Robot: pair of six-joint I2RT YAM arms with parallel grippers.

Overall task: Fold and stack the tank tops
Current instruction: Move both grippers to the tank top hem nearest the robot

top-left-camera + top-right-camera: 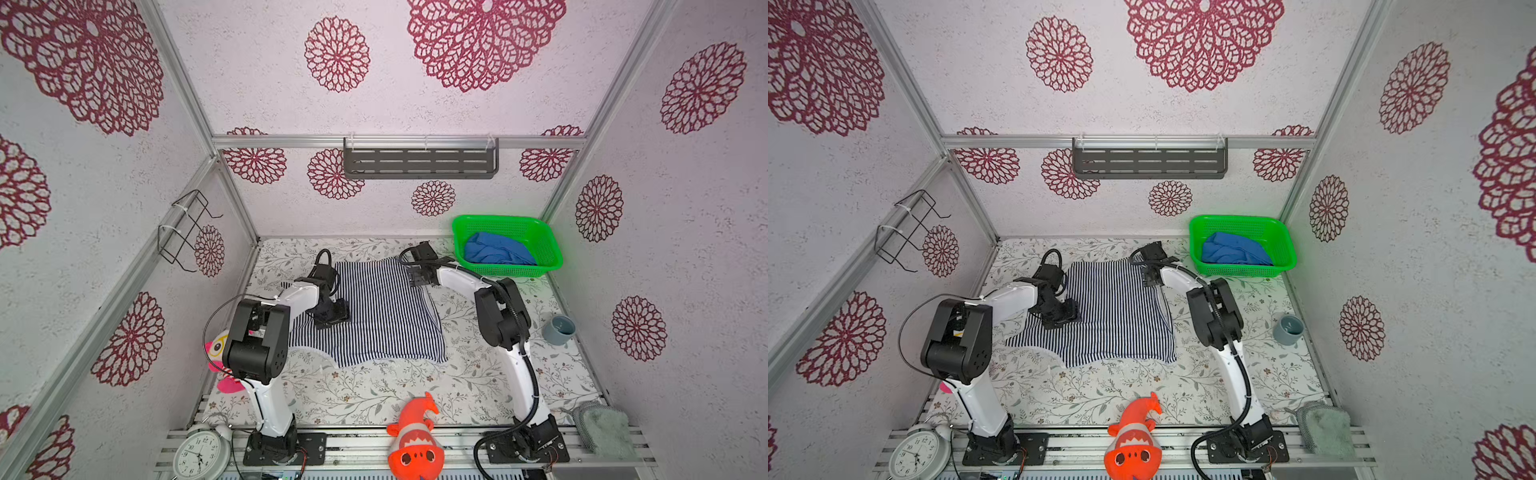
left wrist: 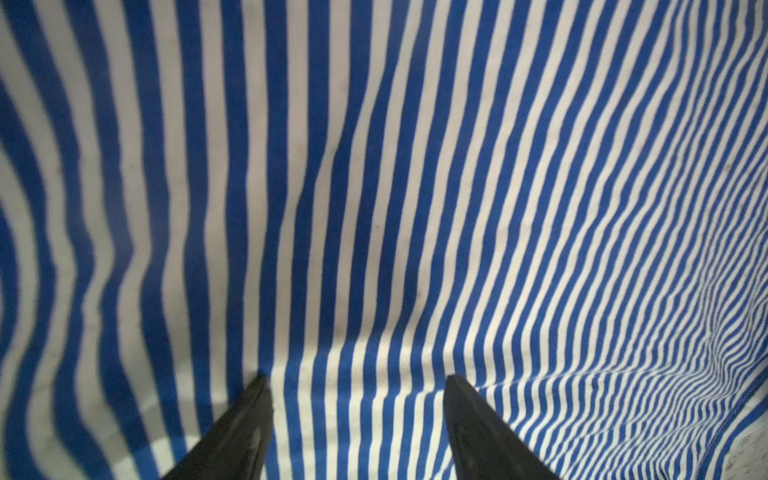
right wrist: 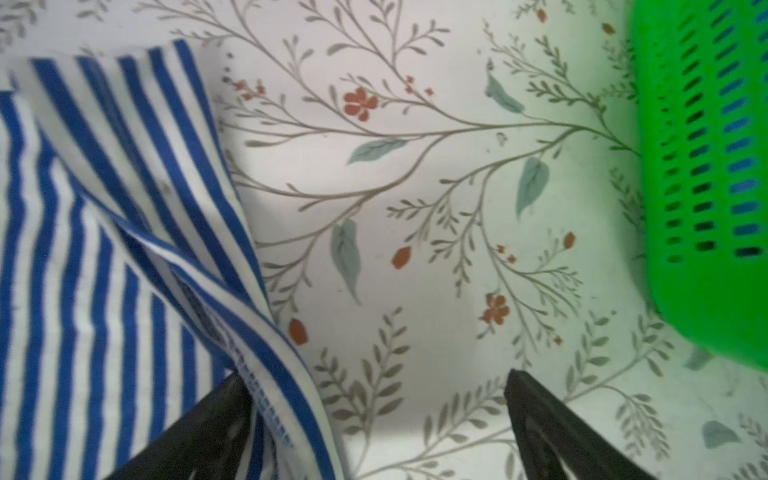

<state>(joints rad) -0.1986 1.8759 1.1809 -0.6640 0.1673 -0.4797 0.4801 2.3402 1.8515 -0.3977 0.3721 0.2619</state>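
Two tank tops (image 1: 386, 316) (image 1: 496, 249), one basket (image 1: 512, 271), one clock (image 1: 199, 455)

Both arms same build: left arm (image 1: 270, 399) & right arm (image 1: 513, 374) have glossy white link shells, chunky black joint housings, black wrists. Black base plates (image 1: 311, 449) w/ silver screws. Left has a thin black cable (image 1: 204, 338), right a thick corrugated black hose (image 1: 536, 387). Fingers (image 2: 237, 432) matte black, tapering to points.

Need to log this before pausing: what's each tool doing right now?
Left tool: open, over the striped top, gripping nothing.
Right tool: open, at the striped top's edge, gripping nothing.
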